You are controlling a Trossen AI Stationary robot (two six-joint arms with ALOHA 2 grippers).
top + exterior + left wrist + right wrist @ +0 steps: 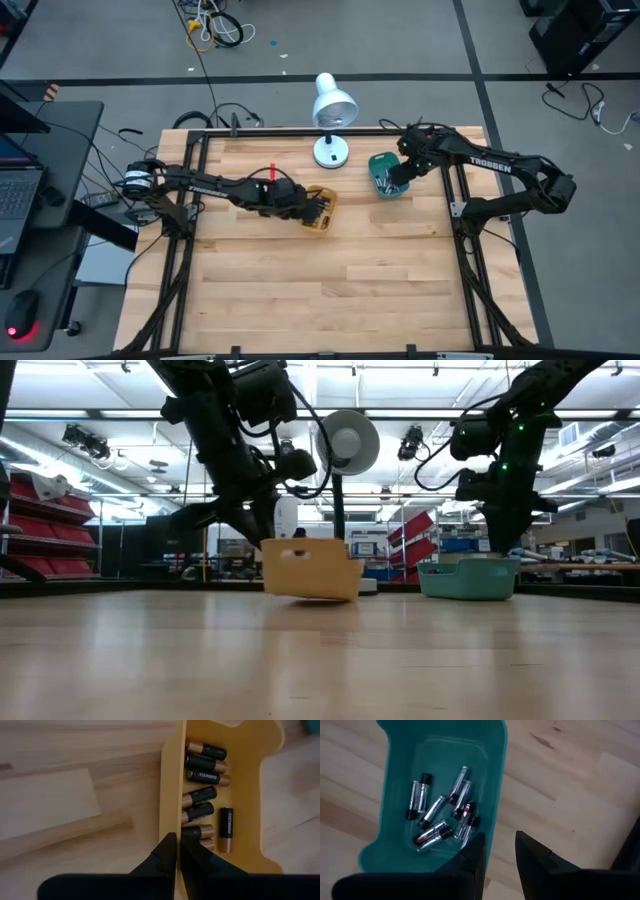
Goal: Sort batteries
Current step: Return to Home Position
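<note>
Only wrist view shows left gripper (176, 841) pinching tray (250, 750).

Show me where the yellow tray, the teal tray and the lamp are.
yellow tray (310, 572), low view, on its front wall.
teal tray (468, 580), low view, on its side wall.
lamp (335, 104), high view, on its white shade.

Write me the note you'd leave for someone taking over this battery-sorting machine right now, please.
Left tool: shut on the side wall of the small yellow plastic tray, which looks tipped in the low view.
Right tool: open, at the rim of the small teal plastic tray.
Black-and-copper cylindrical batteries lie in the yellow tray, and silvery cylindrical batteries lie in the teal one.
Done: no loose batteries show on the wooden table.
To do: probably release the yellow tray and pull both arms back to rest.
</note>
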